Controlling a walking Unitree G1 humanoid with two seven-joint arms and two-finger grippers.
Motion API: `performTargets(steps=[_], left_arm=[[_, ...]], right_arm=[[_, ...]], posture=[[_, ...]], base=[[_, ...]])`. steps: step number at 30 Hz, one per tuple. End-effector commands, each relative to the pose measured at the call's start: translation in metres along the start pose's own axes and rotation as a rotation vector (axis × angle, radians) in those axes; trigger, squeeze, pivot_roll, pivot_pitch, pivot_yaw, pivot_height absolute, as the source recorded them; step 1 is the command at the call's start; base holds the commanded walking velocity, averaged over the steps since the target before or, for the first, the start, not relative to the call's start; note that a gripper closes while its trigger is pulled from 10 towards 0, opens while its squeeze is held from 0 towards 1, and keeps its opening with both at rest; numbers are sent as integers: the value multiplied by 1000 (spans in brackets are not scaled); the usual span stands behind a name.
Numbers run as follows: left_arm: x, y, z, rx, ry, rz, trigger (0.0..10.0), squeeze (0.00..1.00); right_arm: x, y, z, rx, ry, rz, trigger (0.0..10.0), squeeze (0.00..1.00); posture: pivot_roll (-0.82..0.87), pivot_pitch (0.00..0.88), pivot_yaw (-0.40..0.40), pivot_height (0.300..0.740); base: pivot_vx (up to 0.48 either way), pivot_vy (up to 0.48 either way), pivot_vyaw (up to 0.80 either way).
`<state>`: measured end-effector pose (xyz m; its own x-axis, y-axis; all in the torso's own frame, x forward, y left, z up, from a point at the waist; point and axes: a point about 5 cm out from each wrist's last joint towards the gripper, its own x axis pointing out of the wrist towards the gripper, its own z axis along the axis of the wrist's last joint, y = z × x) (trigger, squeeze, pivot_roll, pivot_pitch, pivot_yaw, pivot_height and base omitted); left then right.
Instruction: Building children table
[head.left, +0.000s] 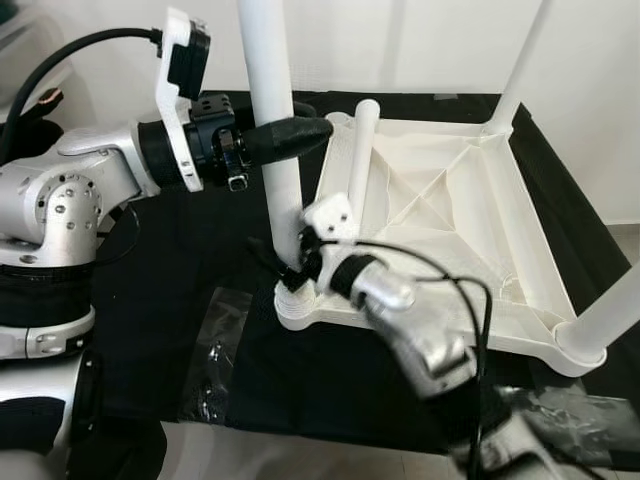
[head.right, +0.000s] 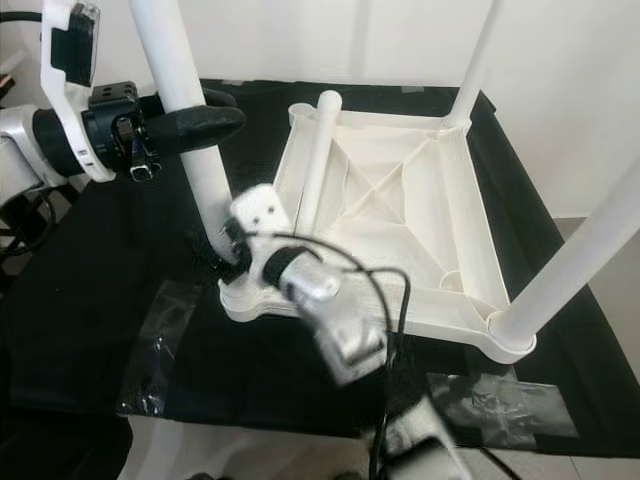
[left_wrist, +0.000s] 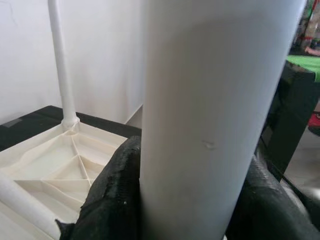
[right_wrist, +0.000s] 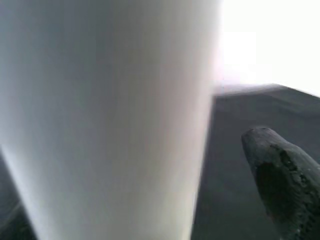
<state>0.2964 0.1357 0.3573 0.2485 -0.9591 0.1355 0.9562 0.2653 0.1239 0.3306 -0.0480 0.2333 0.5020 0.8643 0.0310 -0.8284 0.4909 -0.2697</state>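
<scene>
On the black cloth-covered counter (head.left: 180, 300) before me, the white plastic table top (head.left: 470, 230) is lying upside down, its ribbed underside forming triangular cells inside a raised square rim with rounded corner sockets. Smooth round white legs are standing upright in three corners: the near-left leg (head.left: 272, 130), the far-right leg (head.left: 520, 65) and the near-right leg (head.left: 612, 315). A fourth leg (head.left: 360, 165) is lying loose and tilted across the ribs near the far-left corner. My left tool (head.left: 300, 135) is gripping the near-left leg partway up, its matte black, rough-textured fingers (left_wrist: 112, 200) pressing either side of the glossy tube. My right tool (head.left: 300, 268) is sitting low at that same leg's base by the corner socket, its fingers straddling the tube; I cannot tell how tightly. Crinkled clear plastic bags (head.left: 215, 350) are lying flat on the cloth nearby.
</scene>
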Motion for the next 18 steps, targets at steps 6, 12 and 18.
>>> performTargets(steps=[6, 12, 18], left_arm=[[6, -13, -11, -47, 44, -145, 0, 0], [6, -15, -13, -51, 52, -160, 0, 0], [7, -18, -13, -55, 56, -172, 0, 0]], right_arm=[[-21, -25, 14, -80, 7, 220, 10000, 0], [-29, -43, 14, -53, 61, 386, 10000, 0], [-23, -54, 13, 2, 18, 424, 4745, 0]], posture=[[33, 97, 22, 740], [45, 110, 27, 740], [49, 115, 29, 740]], base=[[0, 0, 0], [0, 0, 0], [0, 0, 0]])
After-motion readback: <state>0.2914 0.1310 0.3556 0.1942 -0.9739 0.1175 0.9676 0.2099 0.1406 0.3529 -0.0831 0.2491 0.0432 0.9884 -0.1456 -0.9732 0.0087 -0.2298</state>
